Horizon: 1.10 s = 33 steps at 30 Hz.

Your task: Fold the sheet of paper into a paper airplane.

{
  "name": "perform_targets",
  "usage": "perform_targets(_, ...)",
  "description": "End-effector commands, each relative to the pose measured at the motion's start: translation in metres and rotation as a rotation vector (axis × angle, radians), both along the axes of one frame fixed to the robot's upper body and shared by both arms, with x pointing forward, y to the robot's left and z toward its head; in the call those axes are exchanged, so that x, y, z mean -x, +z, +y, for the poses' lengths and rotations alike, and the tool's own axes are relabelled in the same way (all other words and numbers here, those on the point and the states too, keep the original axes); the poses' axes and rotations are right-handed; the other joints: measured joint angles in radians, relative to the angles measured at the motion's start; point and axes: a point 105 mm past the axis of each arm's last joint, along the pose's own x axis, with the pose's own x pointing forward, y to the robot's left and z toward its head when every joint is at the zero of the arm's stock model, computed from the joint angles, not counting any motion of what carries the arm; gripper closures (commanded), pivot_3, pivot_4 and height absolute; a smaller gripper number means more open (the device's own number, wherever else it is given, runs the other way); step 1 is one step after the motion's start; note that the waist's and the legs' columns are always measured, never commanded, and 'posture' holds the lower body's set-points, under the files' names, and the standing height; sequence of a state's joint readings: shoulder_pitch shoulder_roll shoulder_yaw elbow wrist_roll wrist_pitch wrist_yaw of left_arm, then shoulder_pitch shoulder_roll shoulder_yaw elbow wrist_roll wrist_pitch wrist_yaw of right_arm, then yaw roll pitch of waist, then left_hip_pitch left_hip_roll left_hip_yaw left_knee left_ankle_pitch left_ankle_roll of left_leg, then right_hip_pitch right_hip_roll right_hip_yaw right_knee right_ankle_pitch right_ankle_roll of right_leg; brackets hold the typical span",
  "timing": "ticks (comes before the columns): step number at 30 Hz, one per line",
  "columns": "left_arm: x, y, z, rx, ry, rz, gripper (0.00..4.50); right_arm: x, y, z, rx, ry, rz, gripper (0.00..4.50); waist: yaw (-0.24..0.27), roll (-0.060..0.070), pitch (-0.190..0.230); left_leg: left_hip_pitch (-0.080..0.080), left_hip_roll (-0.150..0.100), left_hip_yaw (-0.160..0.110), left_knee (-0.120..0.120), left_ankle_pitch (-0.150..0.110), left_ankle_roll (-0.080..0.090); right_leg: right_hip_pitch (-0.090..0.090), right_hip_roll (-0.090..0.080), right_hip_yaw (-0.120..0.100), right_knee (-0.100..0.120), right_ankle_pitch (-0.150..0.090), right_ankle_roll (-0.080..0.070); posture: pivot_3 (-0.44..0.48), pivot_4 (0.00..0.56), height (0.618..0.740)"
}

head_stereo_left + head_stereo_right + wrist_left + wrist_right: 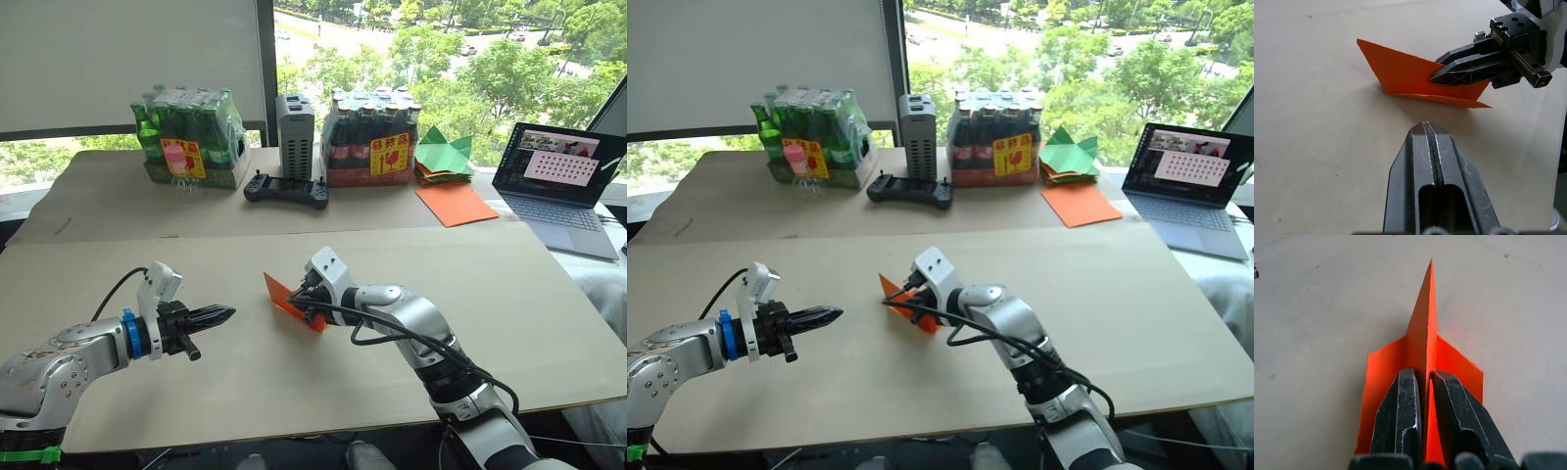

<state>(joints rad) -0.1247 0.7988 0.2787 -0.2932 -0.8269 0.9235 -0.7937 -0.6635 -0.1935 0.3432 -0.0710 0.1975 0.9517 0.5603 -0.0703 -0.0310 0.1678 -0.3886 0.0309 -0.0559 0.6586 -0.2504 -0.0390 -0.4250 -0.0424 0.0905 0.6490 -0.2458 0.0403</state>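
Pinching the upright fin of the paper airplane (pixel 1422 347), the right gripper (pixel 312 302) is closed on it mid-table (pixel 294 392). Left wrist view adds flat wings touching the board. Left gripper (pixel 1428 129), fingers pressed together and empty, sits just beside.

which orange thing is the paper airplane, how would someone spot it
On the near half of the big tan table, look at the right tool: the paper airplane is pinched in it. Unlike the flat orange sheet beside the laptop, it is small, pointed and folded.
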Motion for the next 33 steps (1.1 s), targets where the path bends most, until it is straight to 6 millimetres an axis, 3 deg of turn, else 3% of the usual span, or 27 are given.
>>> perform_targets(1,0.0,0.012,-0.002,0.006,-0.008,-0.049,4.5,-0.001,0.015,0.004,-0.021,0.02,-0.057,4.37,0.0,0.0,0.0,0.0,0.0,0.0,0.0,0.0,0.0,0.0,0.0,0.0,0.0,0.0,0.0,0.0,0.15,0.74)
perform_targets(13,0.0,0.012,-0.002,0.006,-0.003,-0.051,4.5,-0.001,0.017,0.003,-0.015,0.028,-0.076,4.46,0.001,0.0,0.0,0.0,0.0,0.0,0.0,0.0,0.0,0.0,0.0,0.0,0.0,0.0,0.0,0.0,0.15,0.74)
perform_targets(17,-0.001,0.011,-0.002,0.007,-0.003,-0.052,4.5,-0.006,0.022,-0.008,-0.004,-0.005,-0.096,4.46,0.001,0.0,0.0,0.0,0.0,0.0,0.0,0.0,0.0,0.0,0.0,0.0,0.0,0.0,0.0,0.0,0.15,0.74)
perform_targets(24,0.0,0.01,-0.004,0.013,-0.004,-0.051,4.5,-0.029,0.039,-0.069,0.04,-0.241,-0.171,4.46,0.004,0.0,0.0,0.0,0.0,0.0,0.0,0.0,0.0,0.0,0.0,0.0,0.0,0.0,0.0,0.0,0.15,0.74)
perform_targets(28,0.0,0.01,-0.008,0.028,-0.025,-0.052,4.5,-0.045,0.052,-0.128,0.068,-0.486,-0.224,4.46,0.004,0.0,0.0,0.0,0.0,0.0,0.0,0.0,0.0,0.0,0.0,0.0,0.0,0.0,0.0,0.0,0.15,0.74)
perform_targets(33,0.0,0.011,-0.014,0.037,-0.06,-0.054,4.5,-0.053,0.049,-0.193,0.119,-0.745,-0.243,4.46,0.004,0.0,0.0,0.0,0.0,0.001,0.0,0.0,0.0,0.0,0.0,0.0,-0.001,0.0,0.0,0.0,0.15,0.74)
